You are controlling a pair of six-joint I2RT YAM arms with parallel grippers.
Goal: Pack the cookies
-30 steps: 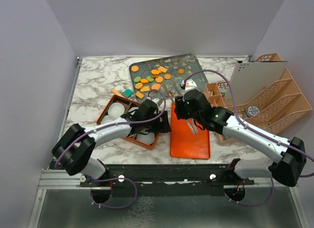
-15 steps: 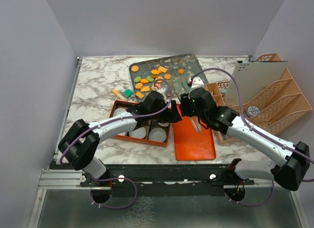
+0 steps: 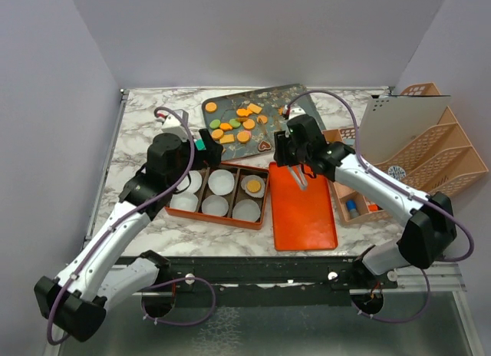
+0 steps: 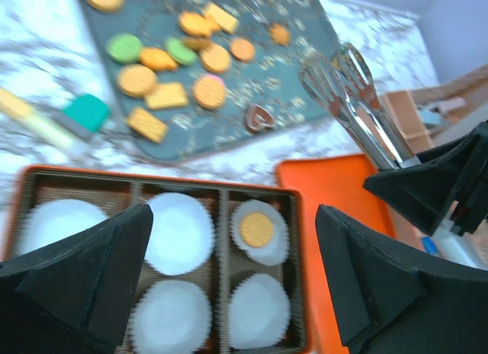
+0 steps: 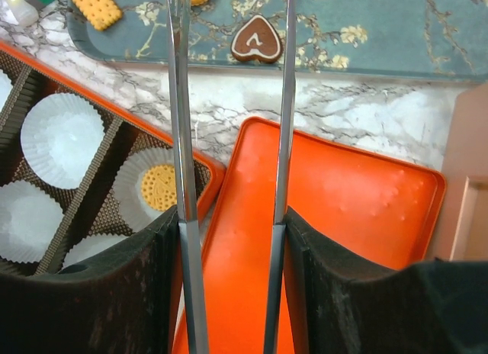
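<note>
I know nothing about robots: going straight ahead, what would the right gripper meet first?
Probably the patterned tray, around the brown heart cookie. The right gripper holds metal tongs, and in its wrist view that cookie sits between their blades. How high the tips ride is unclear.

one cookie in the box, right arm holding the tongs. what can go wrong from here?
1. The right gripper holds metal tongs, and the cookies lie flat and crowded on the tray; a pinch may slip or shove neighbours.
2. The heart cookie sits near the tray's near edge, so a nudge might slide it onto the marble table.
3. The paper cups look light; the tongs could catch a rim and tip out the packed cookie.
</note>
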